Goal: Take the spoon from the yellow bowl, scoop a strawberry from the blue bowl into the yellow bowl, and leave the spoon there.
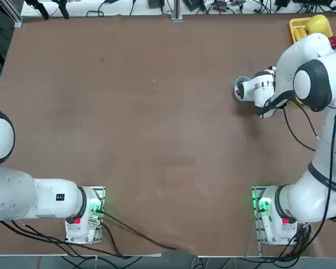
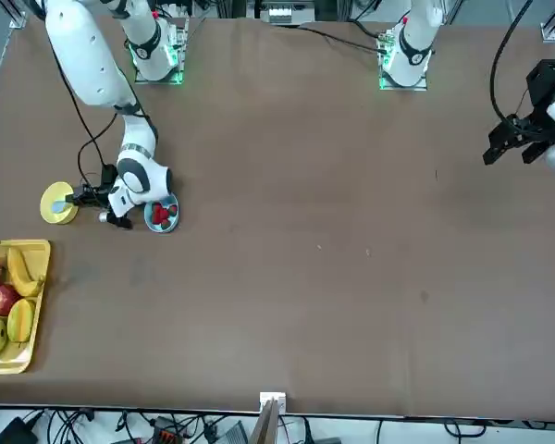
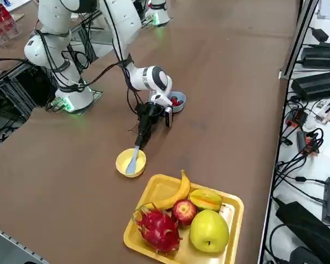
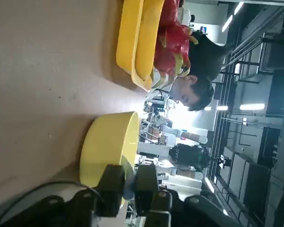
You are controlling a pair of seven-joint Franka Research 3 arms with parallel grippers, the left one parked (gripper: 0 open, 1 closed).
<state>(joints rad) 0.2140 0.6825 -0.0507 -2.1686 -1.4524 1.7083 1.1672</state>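
Note:
The yellow bowl (image 3: pixel 122 163) (image 2: pixel 48 209) (image 4: pixel 106 142) stands near the table's right edge, with the pale blue-white spoon (image 3: pixel 133 161) (image 2: pixel 59 196) lying in it, handle sticking out over the rim toward the arm. My right gripper (image 3: pixel 141 138) (image 2: pixel 81 196) (image 4: pixel 128 184) is low beside the bowl, and in the wrist view its two fingers (image 4: pixel 111 182) press on the spoon's handle. The blue bowl (image 3: pixel 180 105) (image 2: pixel 154 222) (image 1: pixel 241 83) sits just behind the wrist and holds red strawberries (image 3: pixel 176 101) (image 2: pixel 164 215). In the top view the arm hides the yellow bowl.
A rectangular yellow fruit tray (image 3: pixel 149 187) (image 2: pixel 39 248) (image 4: pixel 132 42) with banana, apple, dragon fruit and other fruit stands close to the yellow bowl at the table's far right corner. A person shows beyond the table in the wrist view.

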